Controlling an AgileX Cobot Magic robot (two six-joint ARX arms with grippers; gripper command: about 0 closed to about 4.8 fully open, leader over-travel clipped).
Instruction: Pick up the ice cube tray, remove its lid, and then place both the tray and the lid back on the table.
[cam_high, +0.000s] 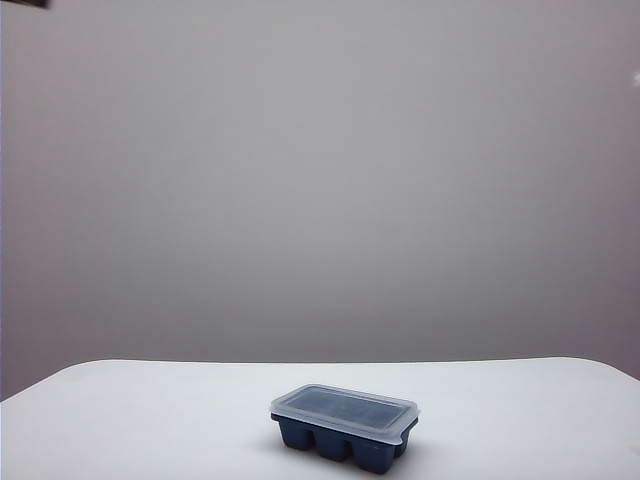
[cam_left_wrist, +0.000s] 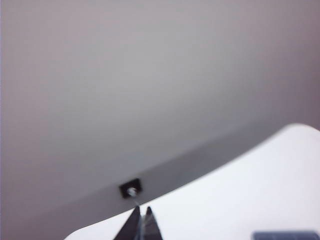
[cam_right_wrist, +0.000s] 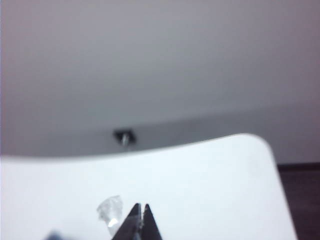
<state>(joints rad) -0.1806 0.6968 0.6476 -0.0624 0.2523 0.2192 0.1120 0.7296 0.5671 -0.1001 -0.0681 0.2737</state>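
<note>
Soft, even, fairly dim light fills the exterior view, where the white tabletop (cam_high: 150, 420) looks flat and greyish and the ice cube tray (cam_high: 340, 440) throws only a faint, short shadow toward the near edge, with a dull sheen on its lid (cam_high: 345, 408). Both wrist views are blurred throughout: the left gripper (cam_left_wrist: 140, 227) and the right gripper (cam_right_wrist: 138, 225) show as dark, soft-edged fingers pressed together, and the tabletop there glares nearly pure white.

Plain grey wall (cam_high: 320, 180) in soft, even light.
</note>
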